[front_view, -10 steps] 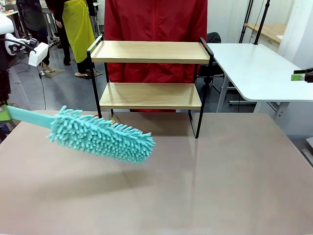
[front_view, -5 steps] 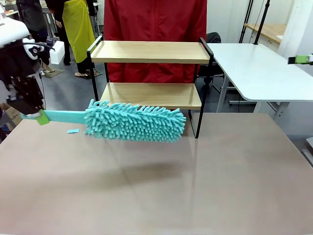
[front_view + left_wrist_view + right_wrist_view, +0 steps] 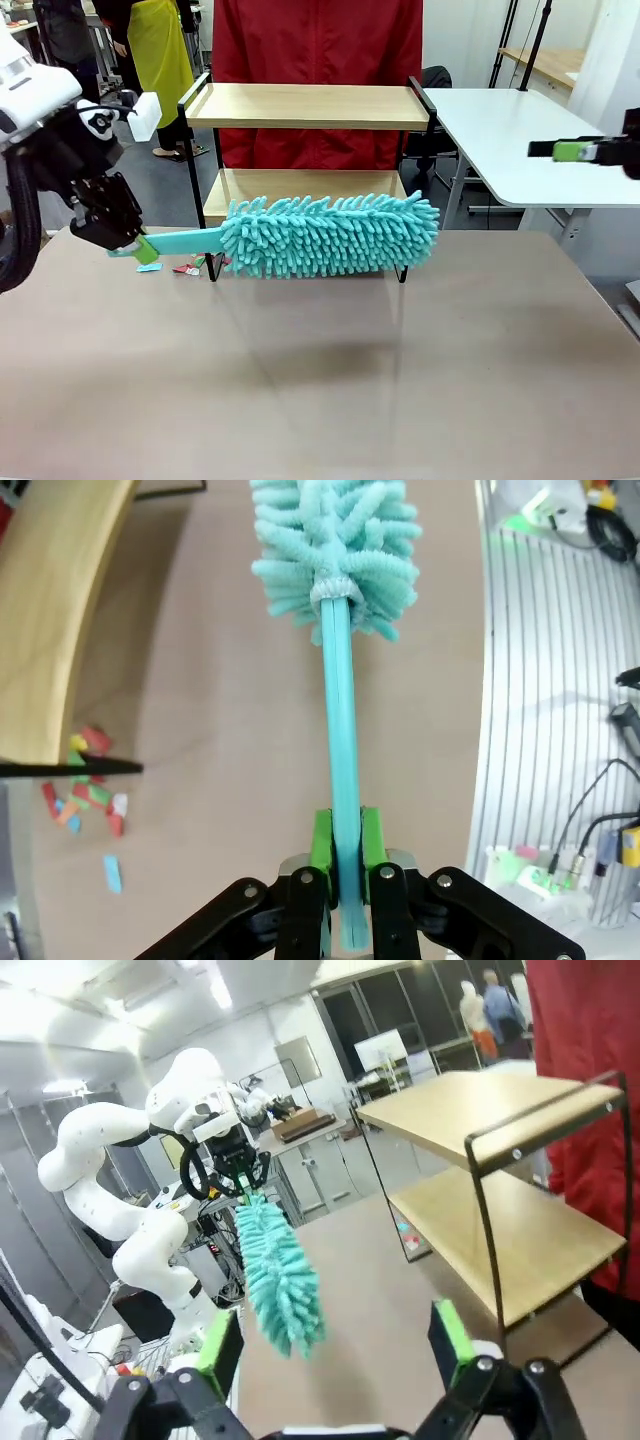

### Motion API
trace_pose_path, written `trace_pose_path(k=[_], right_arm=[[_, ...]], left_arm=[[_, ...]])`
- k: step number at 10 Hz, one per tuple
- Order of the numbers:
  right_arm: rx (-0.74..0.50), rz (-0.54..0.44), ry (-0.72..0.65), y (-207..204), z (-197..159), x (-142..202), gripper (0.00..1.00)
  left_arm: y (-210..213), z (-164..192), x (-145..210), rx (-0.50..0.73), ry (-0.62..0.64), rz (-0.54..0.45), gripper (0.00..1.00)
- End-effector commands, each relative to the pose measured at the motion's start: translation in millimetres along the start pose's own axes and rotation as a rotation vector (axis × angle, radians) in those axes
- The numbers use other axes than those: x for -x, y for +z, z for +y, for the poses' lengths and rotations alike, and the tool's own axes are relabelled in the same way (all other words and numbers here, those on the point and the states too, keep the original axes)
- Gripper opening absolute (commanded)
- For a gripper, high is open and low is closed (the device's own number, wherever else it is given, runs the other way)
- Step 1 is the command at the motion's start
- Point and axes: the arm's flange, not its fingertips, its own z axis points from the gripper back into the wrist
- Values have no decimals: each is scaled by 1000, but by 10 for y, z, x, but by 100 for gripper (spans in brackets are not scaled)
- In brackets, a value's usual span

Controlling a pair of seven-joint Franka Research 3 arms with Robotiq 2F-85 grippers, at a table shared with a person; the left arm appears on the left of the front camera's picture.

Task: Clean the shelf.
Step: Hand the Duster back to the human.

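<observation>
1. Turquoise duster [image 3: 330,235] with a fluffy head is held level above the bench [image 3: 320,380], just in front of the lower board of the shelf [image 3: 305,150].
2. Its flat handle runs to the left gripper [image 3: 140,250], which is clamped on the end of the handle; in the left wrist view the green pads [image 3: 321,840] press on both sides of the handle of the duster [image 3: 338,560].
3. The shelf stands at the far edge of the bench, with two wooden boards and a thin black frame. A person in a red coat [image 3: 320,40] stands just behind it.
4. Small coloured scraps [image 3: 185,267] lie on the bench near the left front leg of the shelf; in the left wrist view the scraps [image 3: 85,800] are beside the wooden board [image 3: 50,610].
5. The right gripper [image 3: 585,150] is raised at the right side, well apart from the shelf. In the right wrist view its fingers [image 3: 445,1335] stand apart with nothing between them, and the shelf [image 3: 500,1180] and the duster [image 3: 280,1280] are ahead of it.
</observation>
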Motion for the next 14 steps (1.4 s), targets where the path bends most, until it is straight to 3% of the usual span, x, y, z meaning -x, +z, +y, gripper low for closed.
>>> trace_pose_path(k=[1, 2, 5, 8, 9, 11, 13, 14], right_arm=[[13, 22, -35, 137, 18, -80, 100], [13, 22, -35, 137, 18, -80, 100], [15, 9, -12, 82, -11, 1, 100], [-9, -25, 175, -153, 44, 225, 100], [-7, -47, 200, -203, 42, 275, 100], [-31, -114, 231, -355, 34, 364, 100], [-45, -118, 277, -538, 22, 455, 100], [-47, -112, 281, -625, 32, 492, 100]], left_arm=[[-40, -27, 74, 62, -66, -20, 13], [0, 0, 0, 0, 0, 0, 13], [-42, -3, 13, 12, -21, 7, 13], [-206, 55, 51, -83, -61, -99, 13], [-222, 65, 84, -70, -116, -125, 13], [-338, 149, 100, -92, -99, -130, 13], [-403, 196, 67, -94, -122, -163, 13], [-290, 141, 57, -96, -84, -92, 13]])
